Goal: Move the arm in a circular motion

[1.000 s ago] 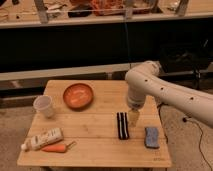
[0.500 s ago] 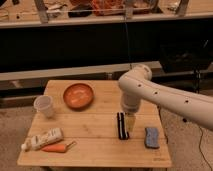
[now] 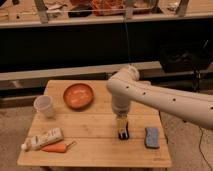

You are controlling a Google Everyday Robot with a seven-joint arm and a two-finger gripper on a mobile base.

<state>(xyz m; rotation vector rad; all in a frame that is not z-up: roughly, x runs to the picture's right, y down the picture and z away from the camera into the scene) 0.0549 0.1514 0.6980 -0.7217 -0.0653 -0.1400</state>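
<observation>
Over the middle of the wooden table [image 3: 100, 131], you are seeing the arm [image 3: 165, 100] reaching in from the right side of the view. Its thick cream-white segment is running leftward to a rounded elbow above the table's far half. From there it is bending straight down. The gripper [image 3: 122, 126], a narrow yellowish tip, is pointing downward and hovering well above a small dark object [image 3: 123, 134] on the table. You cannot tell from this view whether the gripper is wide, narrow or gripping anything, but it is not touching the dark object.

Just to the right of the dark object, a blue sponge [image 3: 151, 137] is lying flat near the table's right edge. At the far left-centre, an orange bowl [image 3: 78, 96] is sitting apart from the arm. A white cup [image 3: 44, 106] is standing upright to the left of the bowl. Near the front left corner, a pale tube [image 3: 44, 139] is lying on its side, and an orange carrot [image 3: 56, 147] is lying just in front of it. Behind the table, a long shelf [image 3: 90, 20] is running across the top of the view.
</observation>
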